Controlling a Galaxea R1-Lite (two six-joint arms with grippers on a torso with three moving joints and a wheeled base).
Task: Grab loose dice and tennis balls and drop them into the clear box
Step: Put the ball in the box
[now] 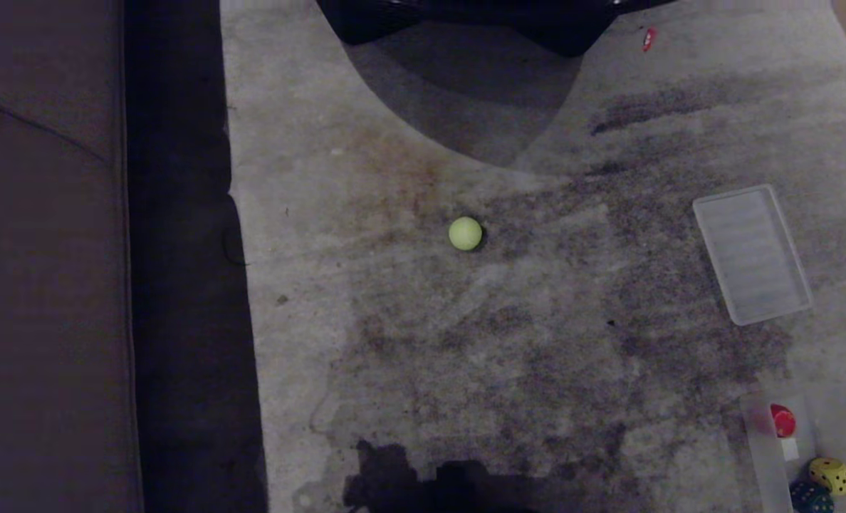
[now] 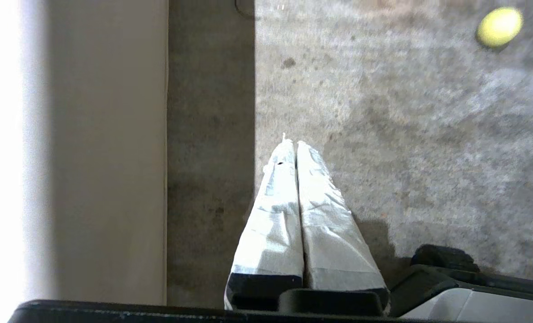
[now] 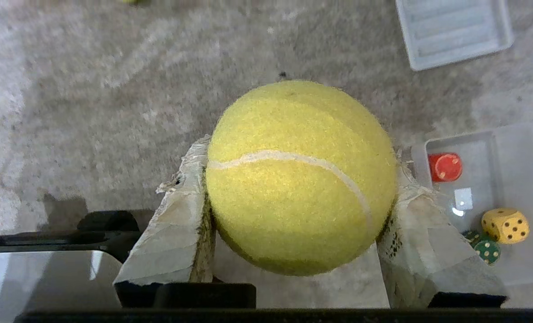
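Observation:
One yellow-green tennis ball (image 3: 300,177) is clamped between the taped fingers of my right gripper (image 3: 300,157), held above the carpet. The clear box (image 3: 508,134) lies just beyond that gripper to one side, and in the head view it sits at the lower right (image 1: 839,427). A second tennis ball (image 1: 465,233) rests alone on the carpet mid-view and also shows in the left wrist view (image 2: 499,27). My left gripper (image 2: 293,146) is shut on nothing, hanging near the carpet's edge. Loose dice are out of view. Neither arm appears in the head view.
Inside the box are a red rounded piece (image 3: 445,167), a yellow die (image 3: 505,225) and a dark green die (image 3: 486,250). A ribbed whitish lid (image 1: 752,253) lies beyond the box. A sofa (image 1: 45,285) borders the left side, and a dark furniture base (image 1: 480,21) sits at the far end.

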